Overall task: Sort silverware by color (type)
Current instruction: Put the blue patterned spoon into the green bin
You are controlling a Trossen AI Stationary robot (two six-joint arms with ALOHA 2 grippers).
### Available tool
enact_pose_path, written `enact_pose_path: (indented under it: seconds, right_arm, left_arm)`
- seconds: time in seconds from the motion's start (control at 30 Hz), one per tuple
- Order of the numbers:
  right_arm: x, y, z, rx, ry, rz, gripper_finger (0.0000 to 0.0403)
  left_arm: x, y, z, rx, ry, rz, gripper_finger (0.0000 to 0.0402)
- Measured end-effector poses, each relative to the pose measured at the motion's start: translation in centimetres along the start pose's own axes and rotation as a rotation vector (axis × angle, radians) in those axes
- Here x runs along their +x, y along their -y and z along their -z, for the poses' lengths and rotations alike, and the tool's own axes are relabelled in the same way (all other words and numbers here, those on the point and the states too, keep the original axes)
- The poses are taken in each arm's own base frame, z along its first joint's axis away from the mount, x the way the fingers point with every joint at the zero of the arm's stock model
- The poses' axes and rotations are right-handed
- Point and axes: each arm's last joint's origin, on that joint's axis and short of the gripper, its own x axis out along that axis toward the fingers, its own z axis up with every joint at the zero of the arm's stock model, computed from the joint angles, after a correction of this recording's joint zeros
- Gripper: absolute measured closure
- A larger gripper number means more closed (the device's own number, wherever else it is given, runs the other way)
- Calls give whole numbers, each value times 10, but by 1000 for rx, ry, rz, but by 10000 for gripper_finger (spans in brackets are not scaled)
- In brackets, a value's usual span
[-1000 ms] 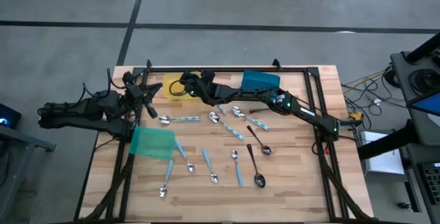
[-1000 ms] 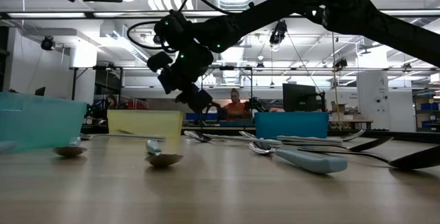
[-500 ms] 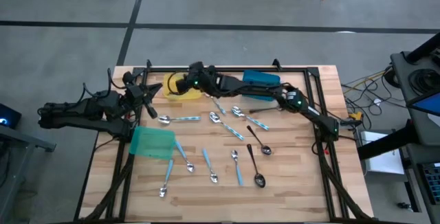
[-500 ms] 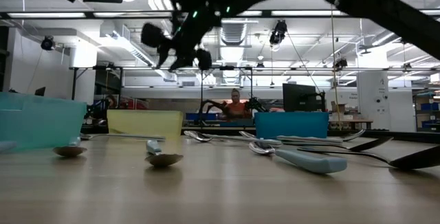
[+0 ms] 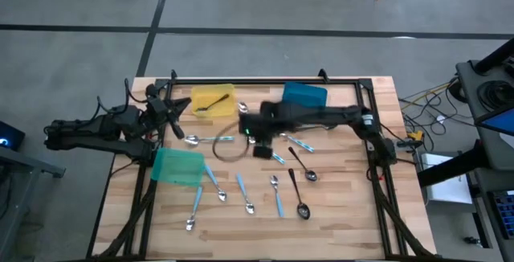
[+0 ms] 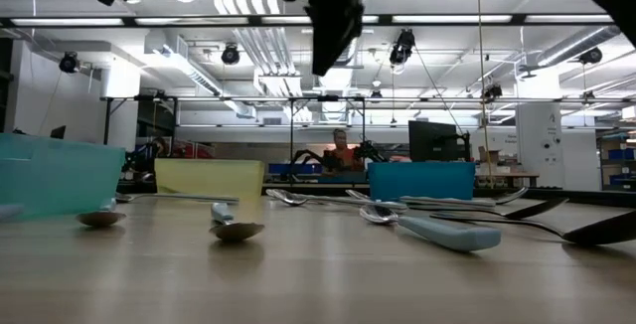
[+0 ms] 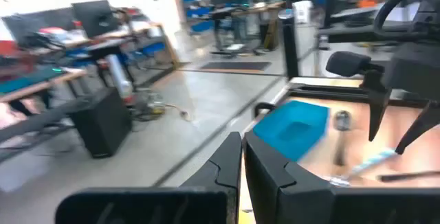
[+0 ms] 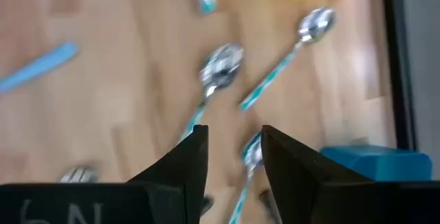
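- The silverware lies scattered flat across the middle of the bench: silver spoons, blue-handled ones and dark ones; one dark piece already sits in the yellow bin.
- Each piece looks light, stiff and slippery, and lies low on the wood, so a pinch across the slim handle near its middle seems safest.
- The right gripper hangs above the middle spoons, fingers parted, holding nothing.
- The left gripper waits at the bench's left edge, closed and empty.

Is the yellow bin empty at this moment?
No, the high view shows one dark utensil lying inside the yellow bin.
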Motion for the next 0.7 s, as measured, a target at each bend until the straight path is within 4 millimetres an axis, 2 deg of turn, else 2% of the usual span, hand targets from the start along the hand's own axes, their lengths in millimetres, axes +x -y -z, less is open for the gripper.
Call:
enact_pose_path:
  seconds: [0.17, 0.3, 0.47, 0.7]
  right_arm:
    - [-21, -38, 25, -131, 53, -38, 278]
    - [-32, -55, 48, -160, 191, -77, 277]
    - [-45, -51, 77, -121, 395, -109, 278]
    - [-48, -37, 115, -116, 596, -94, 278]
  left_arm:
    - [8, 9, -7, -72, 13, 98, 400]
    - [23, 24, -8, -94, -2, 189, 400]
    - [44, 40, -15, -60, -74, 204, 400]
    - [74, 55, -32, 60, -283, 187, 400]
